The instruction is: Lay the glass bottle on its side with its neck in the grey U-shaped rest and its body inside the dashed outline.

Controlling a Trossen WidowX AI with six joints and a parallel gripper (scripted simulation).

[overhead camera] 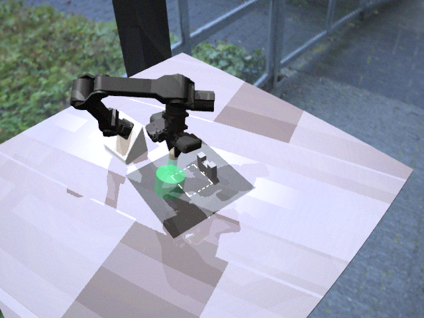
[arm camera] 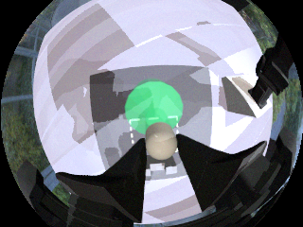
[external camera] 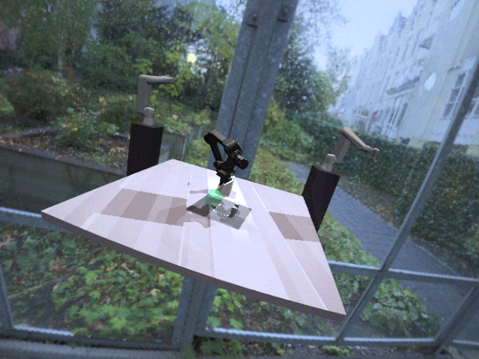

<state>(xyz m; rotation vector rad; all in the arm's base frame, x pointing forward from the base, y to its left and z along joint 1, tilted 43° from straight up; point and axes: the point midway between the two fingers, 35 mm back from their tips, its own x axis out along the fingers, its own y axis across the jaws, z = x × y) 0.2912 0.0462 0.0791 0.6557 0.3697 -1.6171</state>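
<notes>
At the left of the top view, a pale wedge-shaped block [overhead camera: 138, 147] [arm camera: 237, 96] stands on the worktop [overhead camera: 291, 239] [external camera: 232, 250] [arm camera: 142, 28], near the bottle at its ten o'clock. Beyond the worktop's far edge, toward twelve, rises a dark pillar [overhead camera: 144, 34]. Next comes the green glass bottle [overhead camera: 169, 186] [external camera: 212, 197] [arm camera: 153, 101], upright over the dark square mat [overhead camera: 232, 186] [external camera: 242, 222] [arm camera: 196, 95]; whether its base touches down, I can't tell. The claw [overhead camera: 173, 154] [external camera: 221, 184] [arm camera: 161, 140] pinches its neck from above, just below the beige tip. At the bottle's three o'clock lies the dashed outline [overhead camera: 202, 190] [arm camera: 132, 134], its near corner partly behind the green body. Farther right, toward two o'clock, the grey U-shaped rest [overhead camera: 212, 169] [external camera: 235, 210] [arm camera: 157, 166] holds nothing, its two prongs jutting up beside the outline.
</notes>
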